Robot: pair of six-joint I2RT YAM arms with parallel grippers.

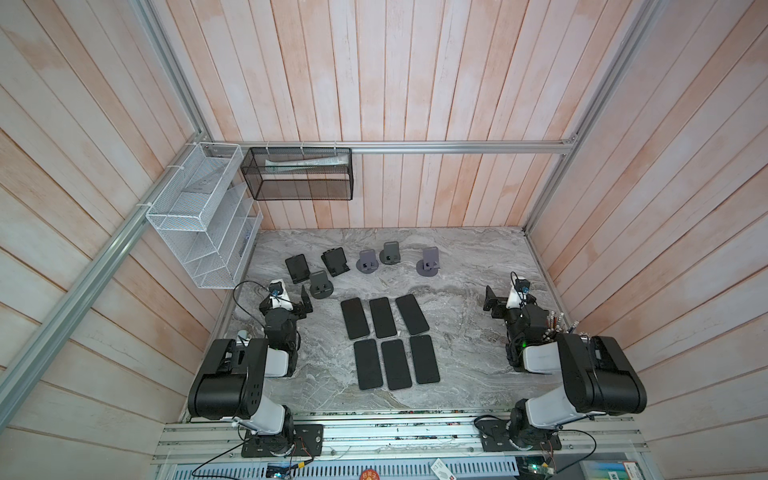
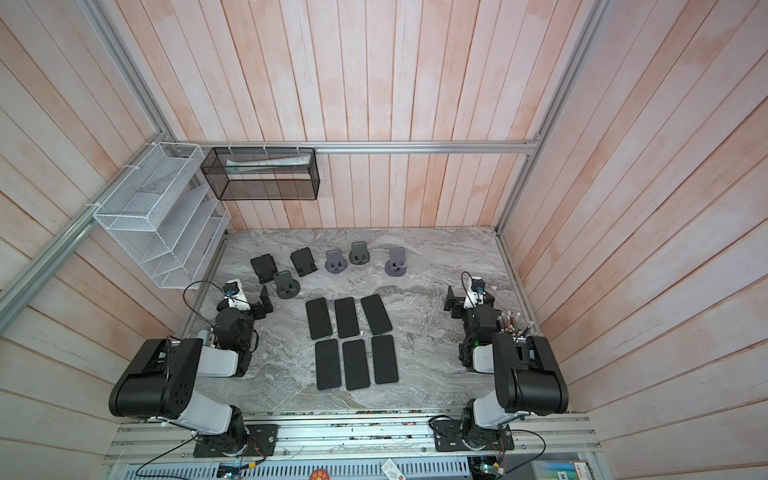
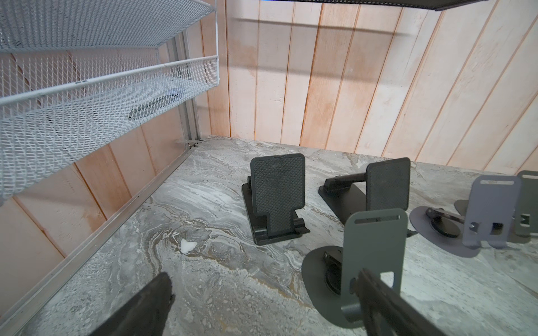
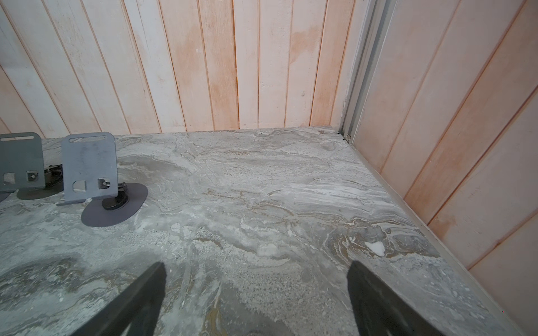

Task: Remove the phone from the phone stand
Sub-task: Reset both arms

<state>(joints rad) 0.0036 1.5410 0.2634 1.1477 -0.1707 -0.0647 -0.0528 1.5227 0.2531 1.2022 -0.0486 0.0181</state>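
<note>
Several black phones (image 1: pixel 388 343) (image 2: pixel 351 343) lie flat in two rows on the middle of the marble table (image 1: pixel 457 353). Behind them stand several phone stands: two black ones (image 1: pixel 297 269) (image 3: pixel 278 195), two dark grey ones (image 1: pixel 320 284) (image 3: pixel 374 250), and greyish-purple ones (image 1: pixel 429 262) (image 4: pixel 90 168). Every stand in view is empty. My left gripper (image 1: pixel 306 305) (image 2: pixel 265 305) (image 3: pixel 263 277) is open just in front of the nearer dark grey stand, holding nothing. At the right side my right gripper (image 1: pixel 490 301) (image 2: pixel 451 301) (image 4: pixel 256 265) hangs open over bare marble.
A white wire rack (image 1: pixel 199 216) hangs on the left wall above the left arm. A black mesh basket (image 1: pixel 299 174) hangs on the back wall. A holder of pens (image 1: pixel 555 326) stands behind the right arm. Wooden walls close three sides.
</note>
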